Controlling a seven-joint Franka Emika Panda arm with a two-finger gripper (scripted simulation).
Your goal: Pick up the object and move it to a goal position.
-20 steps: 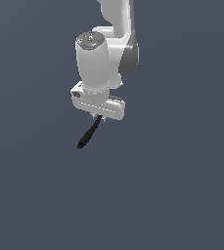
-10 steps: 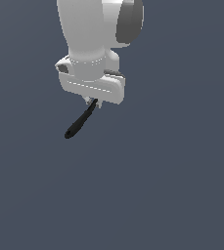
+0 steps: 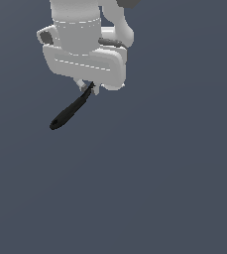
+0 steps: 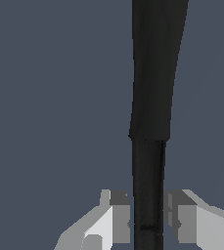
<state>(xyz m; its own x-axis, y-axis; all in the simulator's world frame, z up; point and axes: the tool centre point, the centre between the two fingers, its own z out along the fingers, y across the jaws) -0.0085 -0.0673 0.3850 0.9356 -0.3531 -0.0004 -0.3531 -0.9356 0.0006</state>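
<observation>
The gripper [image 3: 89, 89] clamps both fingers [image 4: 118, 217] on the thin end of the black stick [image 3: 69, 112]; the stick hangs aloft, thick end slanting down; transport should proceed smoothly, grip held firm against swing.

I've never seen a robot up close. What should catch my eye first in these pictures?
First, the bulky white gripper near the top of the exterior view, set against plain dark grey. Then the slim black stick pinched at one end between its fingers, slanting down toward the exterior view's left with its rounded thicker end hanging free.
</observation>
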